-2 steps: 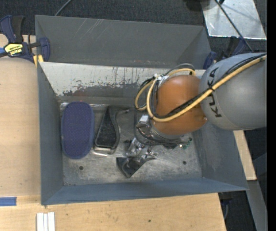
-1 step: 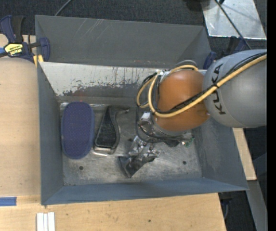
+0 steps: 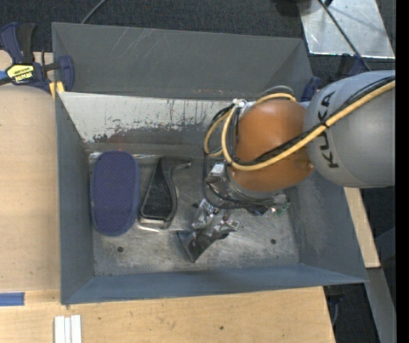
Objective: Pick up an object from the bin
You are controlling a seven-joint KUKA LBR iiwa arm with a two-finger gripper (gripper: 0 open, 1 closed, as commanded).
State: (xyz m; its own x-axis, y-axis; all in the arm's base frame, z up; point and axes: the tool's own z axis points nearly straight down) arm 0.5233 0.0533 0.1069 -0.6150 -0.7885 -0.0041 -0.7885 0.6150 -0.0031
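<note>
- Reaching down to the floor of the bin [image 3: 76,191], the hand [image 3: 215,224] sits under the orange cover [image 3: 268,145], near the middle of the front wall.
- A small dark wedge [image 3: 192,246] lies at the hand's tip, on its front-left side; touching or just beside, I cannot tell.
- How far the hand is open cannot be told.
- A blue oval pad [image 3: 115,191] lies by the left wall, with a black-and-silver tool [image 3: 158,195] just beside it.
</note>
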